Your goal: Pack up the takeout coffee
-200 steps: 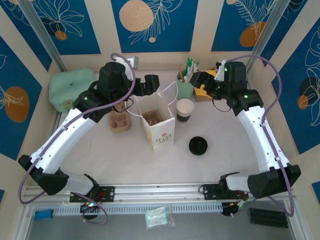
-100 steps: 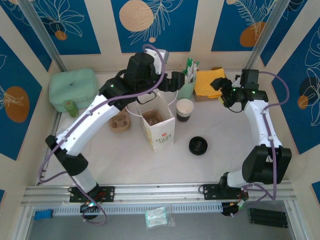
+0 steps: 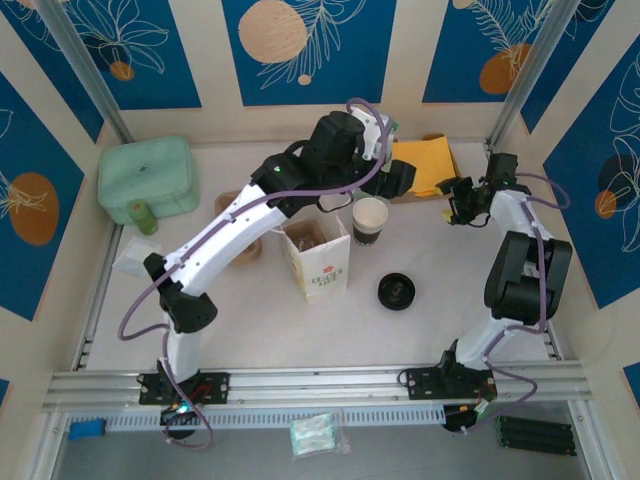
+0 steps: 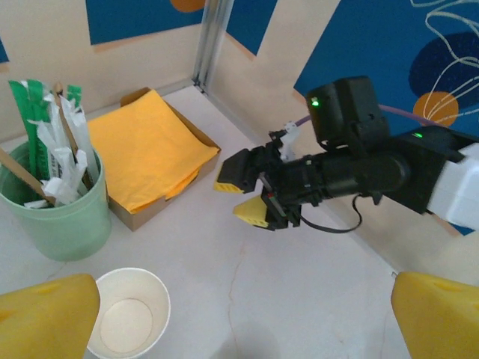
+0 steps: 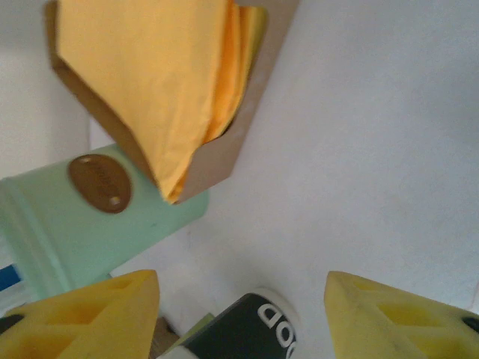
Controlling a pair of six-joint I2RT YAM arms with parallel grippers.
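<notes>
Top external: left gripper (image 3: 402, 184), jaws wide, swung right near white cup (image 3: 369, 219); right gripper (image 3: 453, 198), jaws apart, retreated.

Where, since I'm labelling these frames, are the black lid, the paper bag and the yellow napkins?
black lid (image 3: 396, 291), top external view, centre of its top.
paper bag (image 3: 322, 268), top external view, printed front face.
yellow napkins (image 4: 142, 146), left wrist view, middle of top sheet.

My left wrist view crops the white cup (image 4: 129, 318) at the bottom edge; the right wrist view crops and blurs it too. From above, the left arm (image 3: 230, 220) hides most of a brown thing (image 3: 252, 250).
</notes>
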